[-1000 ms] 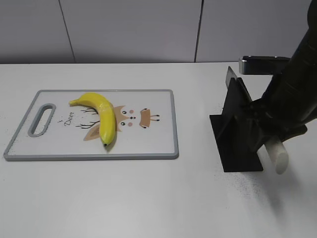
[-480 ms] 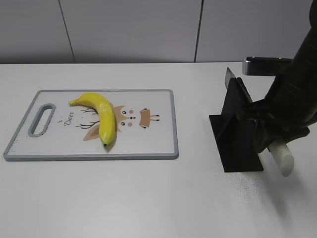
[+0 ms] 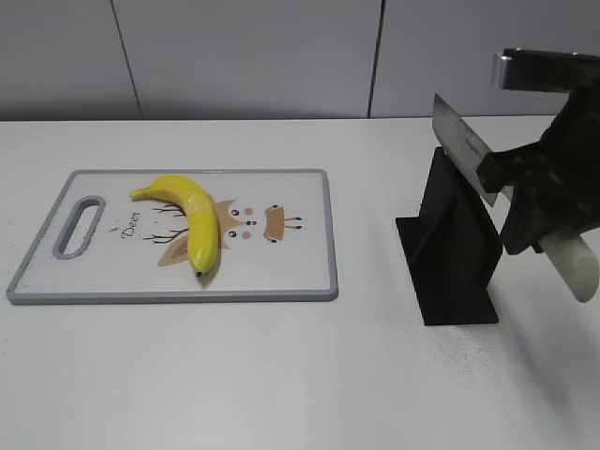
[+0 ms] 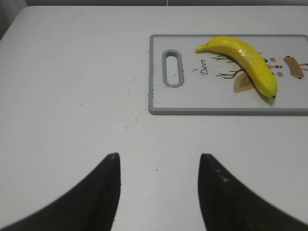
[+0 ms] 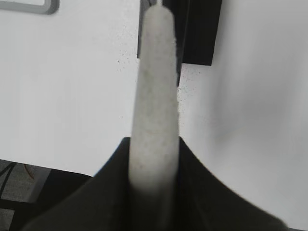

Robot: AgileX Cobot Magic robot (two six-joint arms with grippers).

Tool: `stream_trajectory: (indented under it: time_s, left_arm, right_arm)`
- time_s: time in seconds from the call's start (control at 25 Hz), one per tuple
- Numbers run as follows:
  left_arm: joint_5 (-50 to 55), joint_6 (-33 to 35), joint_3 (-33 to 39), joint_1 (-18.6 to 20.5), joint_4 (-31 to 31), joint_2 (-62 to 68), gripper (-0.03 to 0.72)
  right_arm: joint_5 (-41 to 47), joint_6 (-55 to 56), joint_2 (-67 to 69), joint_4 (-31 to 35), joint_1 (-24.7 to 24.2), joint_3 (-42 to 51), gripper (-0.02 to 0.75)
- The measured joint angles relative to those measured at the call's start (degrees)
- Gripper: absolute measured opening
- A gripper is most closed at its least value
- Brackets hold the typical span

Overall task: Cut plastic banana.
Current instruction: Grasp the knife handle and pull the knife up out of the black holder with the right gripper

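The plastic banana [image 3: 187, 218] lies on its side on a white cutting board [image 3: 281, 272] with a grey rim and a little deer picture. The board sits on the left part of the white table [image 3: 281, 375]. The banana's stem points to the board's handle hole.

The right gripper [image 3: 539, 202] is up in the air at the right. Its fingers are squeezed tight on the pale handle of a knife [image 3: 462, 150]. The shiny blade sticks up and to the left, over a black knife stand [image 3: 450, 253].

The left gripper [image 4: 159, 192] hangs well above the table, close to the board. Its two dark fingers are spread wide with nothing between them
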Motion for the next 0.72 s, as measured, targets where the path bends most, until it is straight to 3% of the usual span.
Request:
stream_trajectory:
  time_s: [0.52,0.72]
  left_arm:
    - [0.0,0.0,0.0,0.0,0.0,0.0,0.512]
    - [-0.1,0.0,0.0,0.0,0.2,0.0,0.512]
  right_arm:
    - [4.2,-2.1,-4.5,0.1,0.1,-11.4,0.162]
    - [4.4,-9.2,-4.5,0.1,0.1,-15.6,0.162]
